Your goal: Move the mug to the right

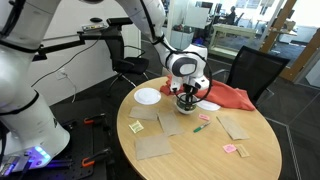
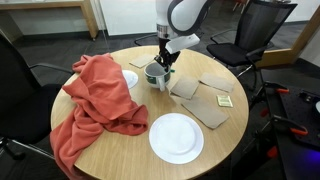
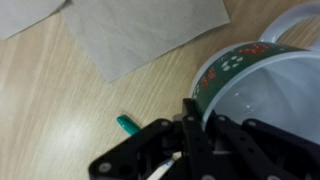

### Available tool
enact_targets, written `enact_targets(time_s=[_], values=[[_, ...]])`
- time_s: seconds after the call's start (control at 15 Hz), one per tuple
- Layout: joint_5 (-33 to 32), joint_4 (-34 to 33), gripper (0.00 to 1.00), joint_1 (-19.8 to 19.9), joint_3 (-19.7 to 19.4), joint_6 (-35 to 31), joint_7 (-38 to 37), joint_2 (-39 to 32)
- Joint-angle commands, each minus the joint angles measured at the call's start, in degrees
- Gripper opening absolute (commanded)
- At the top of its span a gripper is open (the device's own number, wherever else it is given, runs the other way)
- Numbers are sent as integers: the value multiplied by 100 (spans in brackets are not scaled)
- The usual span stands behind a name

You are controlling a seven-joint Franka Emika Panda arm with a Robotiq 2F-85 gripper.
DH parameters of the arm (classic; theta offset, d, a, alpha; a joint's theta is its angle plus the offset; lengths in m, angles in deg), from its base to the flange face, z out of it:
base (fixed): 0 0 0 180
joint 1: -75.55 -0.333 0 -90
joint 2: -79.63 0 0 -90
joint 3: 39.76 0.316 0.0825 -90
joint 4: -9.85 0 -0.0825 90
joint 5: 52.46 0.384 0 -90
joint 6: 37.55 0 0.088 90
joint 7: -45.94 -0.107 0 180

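Observation:
The mug stands near the far middle of the round wooden table, next to the red cloth. In an exterior view it is a squat greyish cup. The wrist view shows its green outer band with a red and white pattern and its pale inside. My gripper comes down onto it from above. In the wrist view one finger is outside the rim and one inside, shut on the mug's wall.
A red cloth lies over one side of the table. White plates and several brown sheets lie around. A green pen lies beside the mug. Office chairs stand round the table.

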Motion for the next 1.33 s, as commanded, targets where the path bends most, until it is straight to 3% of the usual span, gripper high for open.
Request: enact_targets(time_s=[0.0,1.27], values=[[-18,240,3,84,-108,218,-203,428],[183,267,3,1254,-435,42,-52,353]])
